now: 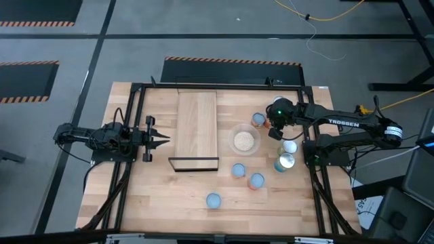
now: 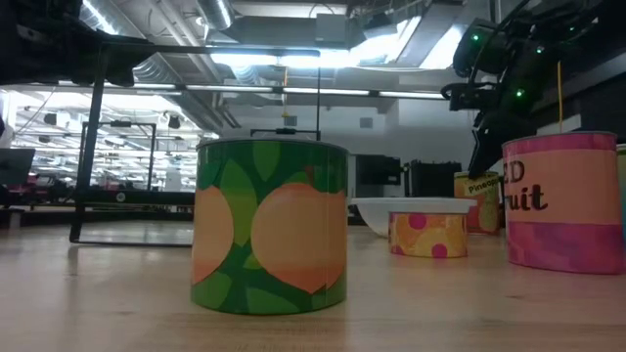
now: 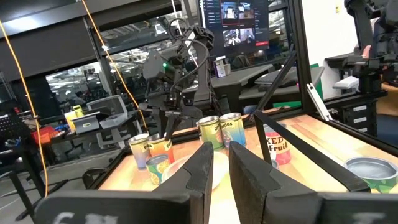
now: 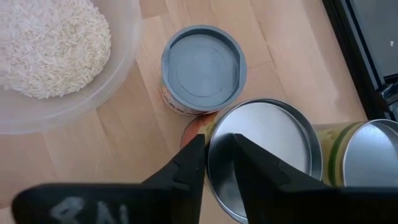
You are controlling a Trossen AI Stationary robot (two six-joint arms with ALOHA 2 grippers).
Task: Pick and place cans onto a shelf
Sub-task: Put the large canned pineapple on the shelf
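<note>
The shelf (image 1: 197, 124) lies left of centre in the overhead frame with nothing on it, so none of the cans sit there yet; its black frame end (image 1: 194, 163) faces the lower edge. The cans are scattered to its right: one (image 1: 258, 120) just above the bowl of rice (image 1: 245, 141), two (image 1: 287, 153) at the right by the right arm's base, two more (image 1: 247, 175) below the bowl, and a lone one (image 1: 213, 200) near the bottom centre. The right gripper (image 1: 277, 130) hangs to the upper right of the bowl, and its wrist camera shows the narrowly parted fingers (image 4: 186, 163) holding nothing above a silver-topped can (image 4: 263, 155), with a grey-lidded can (image 4: 203, 68) beside it. The left gripper (image 1: 161, 141) waits at the shelf's left edge, fingers close together and empty. The cans look rigid and probably fairly heavy if full, with smooth labelled walls that could slip; a grasp across the round body below the rim, jaws spread wider first, seems safest. The neighbours stand close, so finger clearance will be tight.
</note>
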